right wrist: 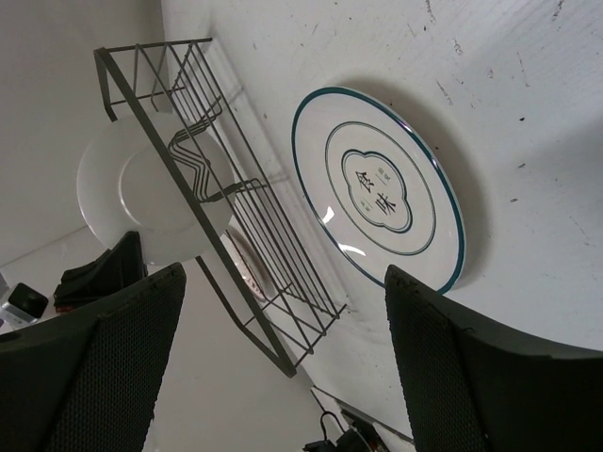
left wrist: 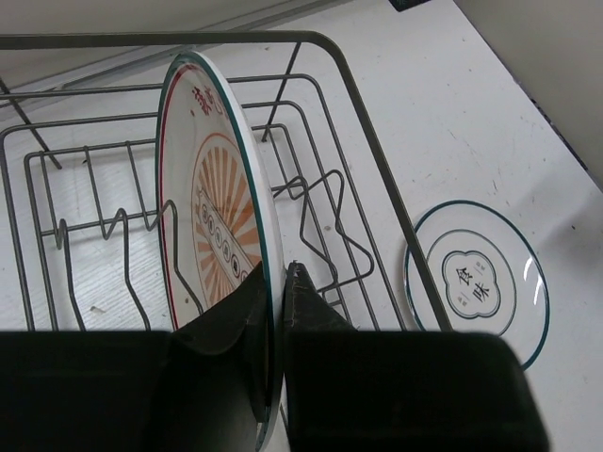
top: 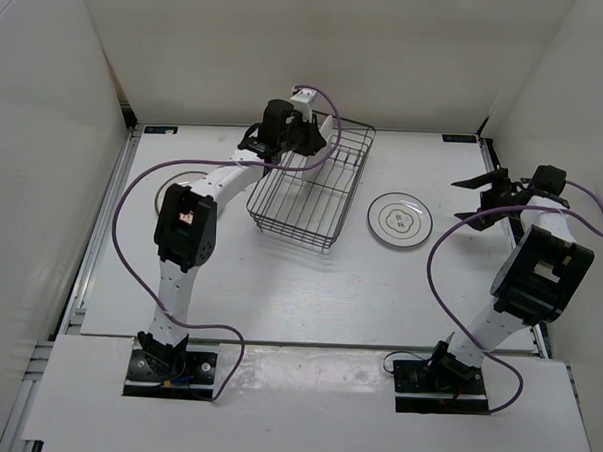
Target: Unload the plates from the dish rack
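Note:
The black wire dish rack [top: 313,191] stands mid-table. One plate with an orange-red pattern [left wrist: 212,184] stands upright on edge in its far end. My left gripper [left wrist: 276,273] is shut on that plate's rim, one finger on each face; in the top view the left gripper [top: 297,136] is over the rack's far end. The ringed plate [top: 399,219] lies flat on the table right of the rack and also shows in both wrist views [left wrist: 476,282] [right wrist: 377,188]. Another plate [top: 167,192] lies flat left of the rack, half hidden by my left arm. My right gripper [top: 475,199] is open and empty, right of the ringed plate.
White walls enclose the table on the left, back and right. Purple cables loop from both arms. In the right wrist view the rack [right wrist: 217,188] shows with the held plate's white back [right wrist: 141,193] behind its wires.

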### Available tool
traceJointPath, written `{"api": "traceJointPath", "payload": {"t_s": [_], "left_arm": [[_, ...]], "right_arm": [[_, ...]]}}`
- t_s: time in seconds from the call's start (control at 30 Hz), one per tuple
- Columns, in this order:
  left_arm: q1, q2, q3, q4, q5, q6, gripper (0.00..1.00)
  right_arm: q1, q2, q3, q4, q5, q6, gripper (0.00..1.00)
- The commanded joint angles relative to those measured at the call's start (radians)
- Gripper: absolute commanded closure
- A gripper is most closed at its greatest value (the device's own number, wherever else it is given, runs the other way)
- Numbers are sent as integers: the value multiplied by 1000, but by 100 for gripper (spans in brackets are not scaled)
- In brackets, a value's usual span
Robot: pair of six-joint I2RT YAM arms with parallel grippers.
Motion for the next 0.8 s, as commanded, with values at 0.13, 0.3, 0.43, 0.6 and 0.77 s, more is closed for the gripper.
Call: {"api": "traceJointPath", "payload": {"t_s": [0.13, 0.3, 0.43, 0.6, 0.77], "left_arm": [[35, -159, 60, 170, -68, -84, 100], [46, -185, 217, 187, -55, -68, 100], [28, -300, 148, 95, -166, 162, 100], [25, -440, -95, -75, -540, 510, 100], [31, -481, -376, -34, -907, 621, 100]], "right_arm": [[-23, -11, -8, 15, 4, 30, 12], [-23, 18, 4, 18, 2, 36, 12], [-23, 31, 12, 21, -4, 37, 12], [-25, 46, 13, 32, -7, 48, 12], [-25, 58, 16, 33, -7, 54, 12]]}}
